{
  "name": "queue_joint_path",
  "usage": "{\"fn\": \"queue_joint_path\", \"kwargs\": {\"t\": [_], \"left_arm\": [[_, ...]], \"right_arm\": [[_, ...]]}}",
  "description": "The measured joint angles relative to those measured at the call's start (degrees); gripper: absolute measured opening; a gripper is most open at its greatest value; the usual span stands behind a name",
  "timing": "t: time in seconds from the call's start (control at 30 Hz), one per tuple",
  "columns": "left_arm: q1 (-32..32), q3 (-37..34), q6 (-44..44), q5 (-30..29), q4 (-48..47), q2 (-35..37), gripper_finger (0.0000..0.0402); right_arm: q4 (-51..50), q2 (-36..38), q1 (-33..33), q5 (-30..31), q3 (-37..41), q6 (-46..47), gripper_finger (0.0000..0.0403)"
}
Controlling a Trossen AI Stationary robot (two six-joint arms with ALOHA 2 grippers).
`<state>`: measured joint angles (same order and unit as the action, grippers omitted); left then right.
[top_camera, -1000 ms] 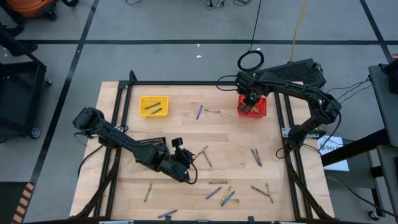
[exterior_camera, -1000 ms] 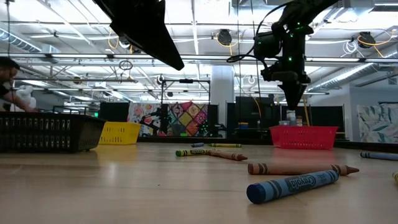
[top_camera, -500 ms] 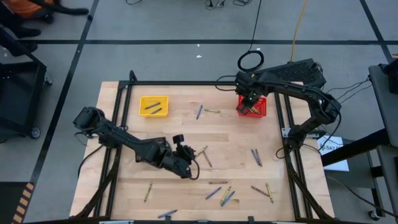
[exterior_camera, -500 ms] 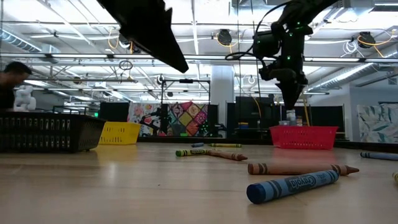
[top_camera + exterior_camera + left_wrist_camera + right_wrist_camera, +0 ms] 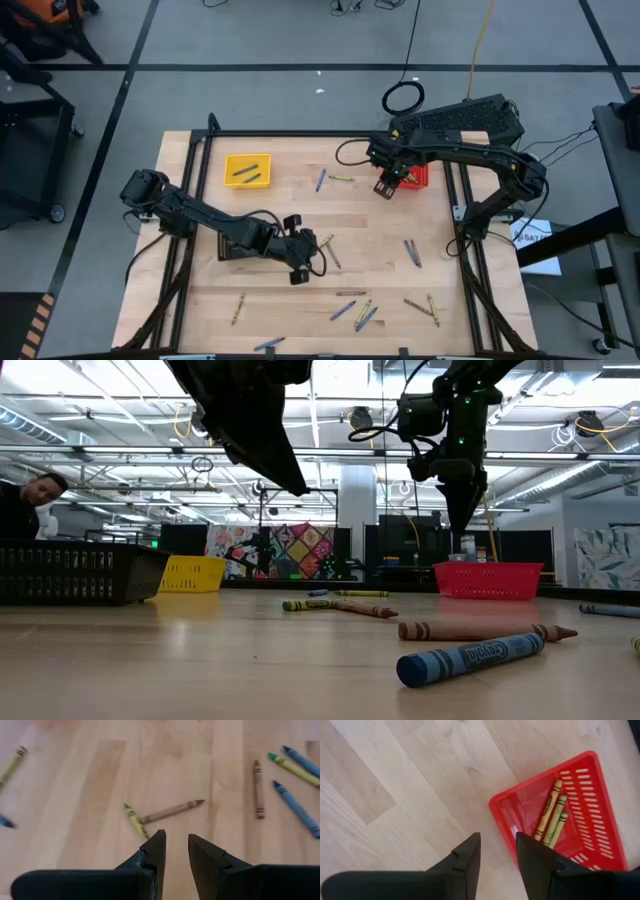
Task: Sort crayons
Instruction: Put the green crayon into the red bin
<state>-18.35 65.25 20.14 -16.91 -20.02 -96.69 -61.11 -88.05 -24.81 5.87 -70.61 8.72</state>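
Crayons lie scattered on the wooden table [image 5: 200,300]. A green crayon [image 5: 135,820] and a brown crayon [image 5: 170,811] touch at one end, just ahead of my left gripper [image 5: 176,845], which hangs open above the table middle [image 5: 308,248] with nothing between its fingers. My right gripper [image 5: 497,851] is open and empty, pointing down over bare wood just left of the red basket [image 5: 580,820], [image 5: 415,175]. Yellow-green crayons [image 5: 551,815] lie inside that basket. The yellow basket [image 5: 247,169] at the far left holds dark crayons.
A black basket [image 5: 75,572] stands under the left arm. Loose crayons lie near the far edge [image 5: 322,180], right of centre [image 5: 412,252] and in a cluster by the near edge [image 5: 355,312]. A blue crayon [image 5: 470,658] and a brown crayon [image 5: 480,631] lie close to the low camera. A person [image 5: 25,510] is beyond the table.
My right gripper has moved from above the red basket toward the table's left and now hangs beside the basket over bare wood. My left gripper has turned a little but stays near the green and brown crayon pair.
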Motion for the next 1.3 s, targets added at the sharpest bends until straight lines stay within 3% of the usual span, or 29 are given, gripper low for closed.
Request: {"fn": "queue_joint_path", "kwargs": {"t": [0.2,1.3], "left_arm": [[1.8,0.0,6.5,0.1,0.2,-1.2,0.0087],[6.1,0.0,8.1,6.5,3.1,-13.4,0.0086]], "right_arm": [[-0.4,0.0,2.1,0.0,0.0,0.9,0.0116],[-4.3,0.0,5.5,0.0,0.0,2.6,0.0116]]}}
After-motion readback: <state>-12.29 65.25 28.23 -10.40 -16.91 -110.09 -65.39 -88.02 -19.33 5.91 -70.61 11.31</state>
